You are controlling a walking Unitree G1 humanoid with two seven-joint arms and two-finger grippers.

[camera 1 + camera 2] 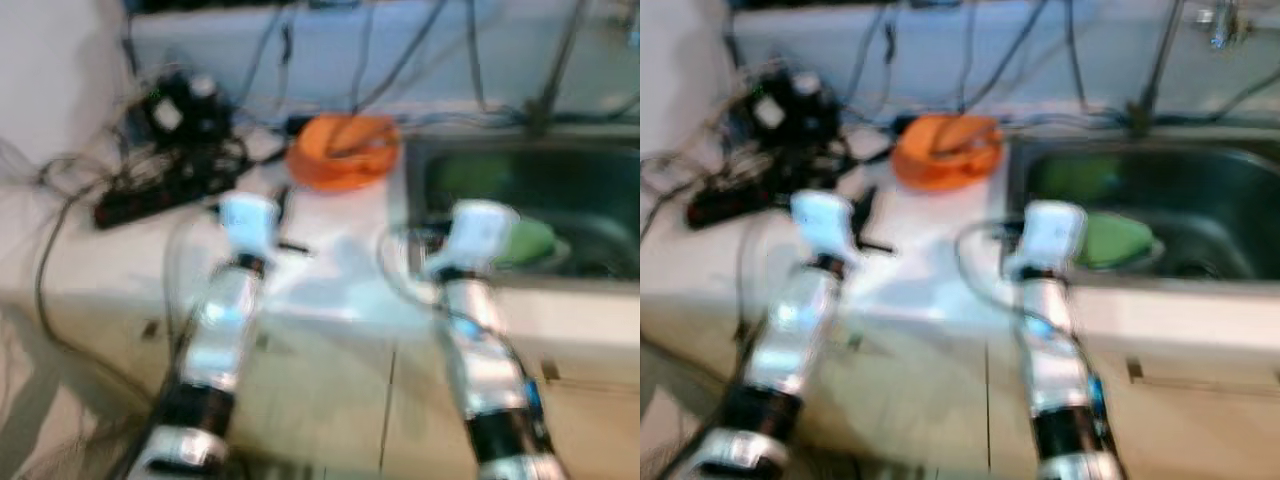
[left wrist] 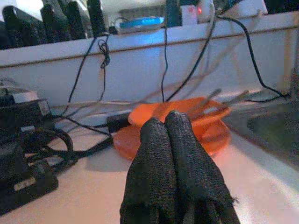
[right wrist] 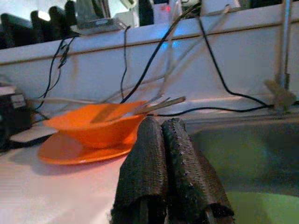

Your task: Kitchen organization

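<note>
Pincers closed, empty: left pincer (image 2: 174,140), right pincer (image 3: 164,149). Orange bowl (image 3: 96,123) with utensils (image 3: 156,103) sits on plate (image 3: 70,150), ahead of both, on worktop (image 2: 93,186). You should open before reaching; grip bowl rim.

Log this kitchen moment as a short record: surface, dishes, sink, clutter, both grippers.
surface: white counter
dishes: orange bowl on an orange plate, utensils resting in the bowl
sink: metal sink, a green item inside
clutter: black power strip and cables at the counter's left
left gripper: fingers together, empty, facing the bowl
right gripper: fingers together, empty, near the sink's edge
</note>
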